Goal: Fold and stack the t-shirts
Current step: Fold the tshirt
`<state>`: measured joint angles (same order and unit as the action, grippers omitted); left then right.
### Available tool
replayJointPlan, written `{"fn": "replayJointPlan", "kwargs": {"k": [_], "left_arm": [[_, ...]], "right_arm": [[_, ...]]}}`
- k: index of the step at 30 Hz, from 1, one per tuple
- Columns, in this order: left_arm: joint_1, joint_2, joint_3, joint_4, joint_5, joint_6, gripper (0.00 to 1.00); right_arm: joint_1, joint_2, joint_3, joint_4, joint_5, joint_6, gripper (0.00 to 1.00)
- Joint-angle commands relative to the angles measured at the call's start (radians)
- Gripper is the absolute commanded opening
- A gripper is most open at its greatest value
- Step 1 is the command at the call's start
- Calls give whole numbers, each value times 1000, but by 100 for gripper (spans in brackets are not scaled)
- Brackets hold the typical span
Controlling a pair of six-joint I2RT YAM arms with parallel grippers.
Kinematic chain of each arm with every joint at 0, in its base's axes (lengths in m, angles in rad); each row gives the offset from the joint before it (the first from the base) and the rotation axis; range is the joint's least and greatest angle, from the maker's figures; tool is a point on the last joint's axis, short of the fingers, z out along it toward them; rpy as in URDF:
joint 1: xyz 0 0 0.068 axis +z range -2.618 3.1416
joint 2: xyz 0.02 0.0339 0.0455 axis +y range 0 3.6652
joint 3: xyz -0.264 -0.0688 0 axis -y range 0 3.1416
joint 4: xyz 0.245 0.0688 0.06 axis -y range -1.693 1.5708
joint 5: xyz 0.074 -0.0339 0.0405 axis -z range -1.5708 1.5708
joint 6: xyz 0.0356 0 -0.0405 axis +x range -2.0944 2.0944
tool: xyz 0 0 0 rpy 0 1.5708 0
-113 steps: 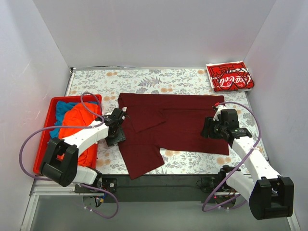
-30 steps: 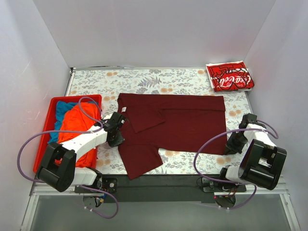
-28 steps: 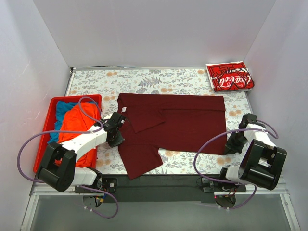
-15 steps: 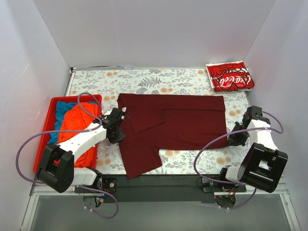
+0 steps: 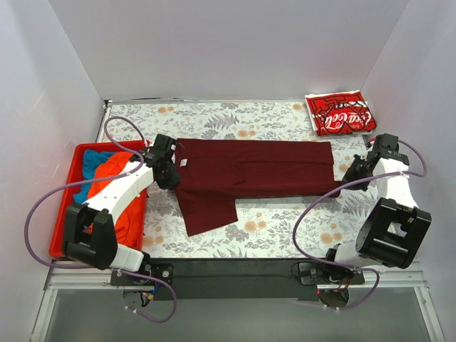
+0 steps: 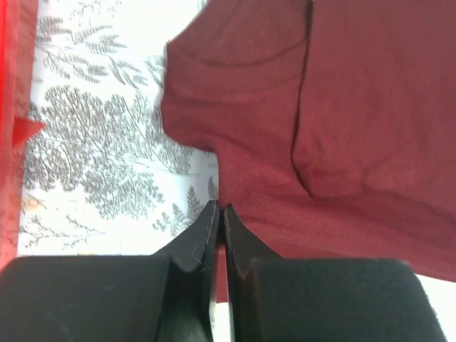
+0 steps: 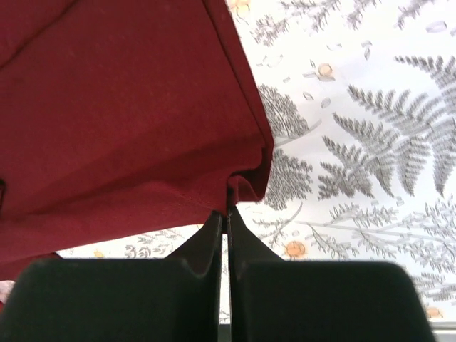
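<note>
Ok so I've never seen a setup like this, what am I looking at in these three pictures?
Two white robot arms are bolted at the near edge of a flowered table. The wide picture looks down from above and behind them; each close-up comes from a camera on one wrist. A dark maroon t-shirt lies spread on the table. The left hand is pinched shut on its edge at one end, the right hand on a corner at the other. A folded red Coca-Cola shirt sits far right; a red bin on the left holds an orange shirt and a blue shirt.
</note>
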<state>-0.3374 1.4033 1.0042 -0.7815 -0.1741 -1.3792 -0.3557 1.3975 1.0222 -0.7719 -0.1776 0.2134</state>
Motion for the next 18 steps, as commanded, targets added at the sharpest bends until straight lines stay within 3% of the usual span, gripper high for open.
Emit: {"fn": "replayJointPlan", "kwargs": {"k": [1, 18], "left_arm": [[44, 49, 77, -13, 16, 46, 0], [104, 307, 234, 33, -13, 51, 0]], "right_arm": [[21, 44, 49, 68, -19, -3, 1], [75, 264, 131, 241, 24, 35, 1]]}}
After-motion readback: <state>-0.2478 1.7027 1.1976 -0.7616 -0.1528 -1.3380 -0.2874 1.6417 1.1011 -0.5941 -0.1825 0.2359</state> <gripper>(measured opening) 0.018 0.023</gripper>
